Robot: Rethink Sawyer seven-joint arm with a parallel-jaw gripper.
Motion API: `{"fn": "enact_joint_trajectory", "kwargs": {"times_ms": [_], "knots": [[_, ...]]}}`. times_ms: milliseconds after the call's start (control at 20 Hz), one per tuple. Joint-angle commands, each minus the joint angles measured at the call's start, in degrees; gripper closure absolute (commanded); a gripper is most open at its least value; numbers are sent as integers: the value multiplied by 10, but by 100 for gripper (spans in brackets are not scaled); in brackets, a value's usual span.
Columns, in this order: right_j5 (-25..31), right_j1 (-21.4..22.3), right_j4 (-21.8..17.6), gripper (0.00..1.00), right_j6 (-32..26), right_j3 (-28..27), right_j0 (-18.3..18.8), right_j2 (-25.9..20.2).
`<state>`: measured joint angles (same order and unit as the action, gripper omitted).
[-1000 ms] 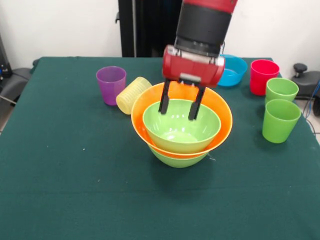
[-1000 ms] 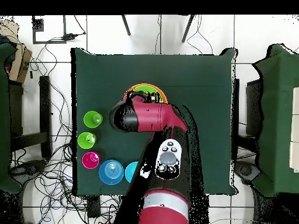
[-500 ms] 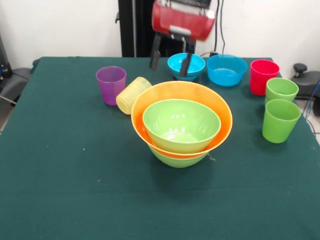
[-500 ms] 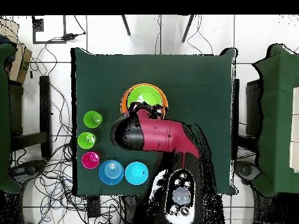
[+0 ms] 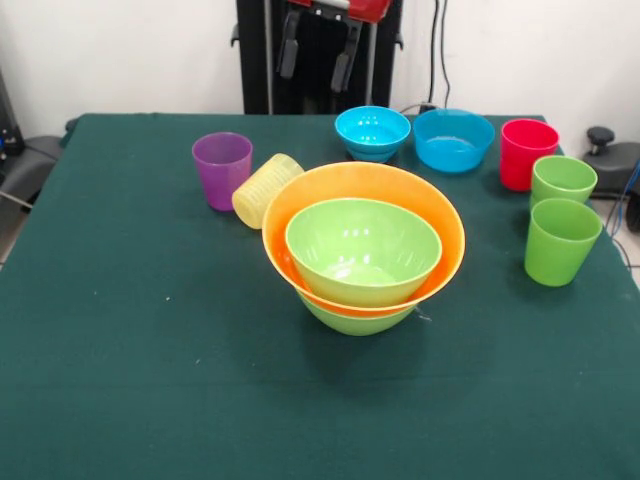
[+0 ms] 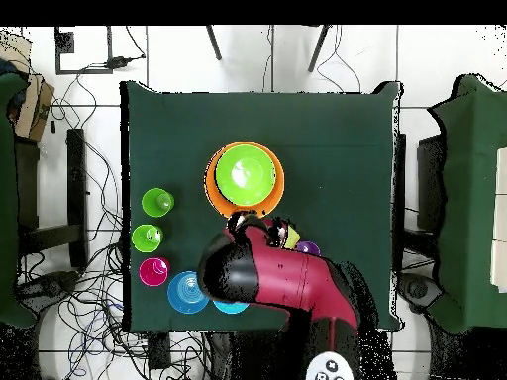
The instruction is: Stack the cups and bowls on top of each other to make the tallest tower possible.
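**Three bowls stacked, all the cups still waiting**

The table [image 5: 120,380] is covered in dark green cloth. In the middle sits the tower [image 5: 362,262]. It is only three bowls so far. A lime green bowl [image 5: 355,318] is at the bottom, and only its underside peeks out. The big orange bowl [image 5: 440,222] sits in it. A second lime green bowl [image 5: 362,250] sits inside the orange one. No cup is on top yet.

Lots of things are left to stack. Two blue bowls stand at the far side of the table, the wider one [image 5: 453,139] beside the smaller one [image 5: 372,132]. The red cup [image 5: 526,152] stands near the wider blue bowl. Two light green cups stand upright close by, one [image 5: 562,180] behind the other [image 5: 560,241]. The purple cup [image 5: 222,169] stands upright on the other side. The ribbed yellow cup [image 5: 264,189] lies on its side, just beside the orange bowl and the purple cup.

The gripper [image 5: 315,55] hangs up high over the table. Its two fingers are apart and hold nothing.

One second ago the gripper was down low, with its fingers inside the top green bowl. Half a second ago it was higher, over the back of the tower. Now it is pulled back even more. The bowls and cups did not move.
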<state>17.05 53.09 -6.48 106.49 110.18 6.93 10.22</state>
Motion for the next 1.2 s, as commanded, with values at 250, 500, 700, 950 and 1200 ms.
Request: {"fn": "enact_joint_trajectory", "kwargs": {"times_ms": [250, 500, 700, 950, 1200], "knots": [[-83, 13, -9, 0, 81, 166, 16, -78], [-124, 5, -2, 0, 112, 190, -26, -63], [-160, -12, 6, 0, 127, 200, -52, -57], [-203, -42, 16, 0, 147, 203, -64, -67], [-217, -58, 28, 0, 170, 195, -90, -59]]}}
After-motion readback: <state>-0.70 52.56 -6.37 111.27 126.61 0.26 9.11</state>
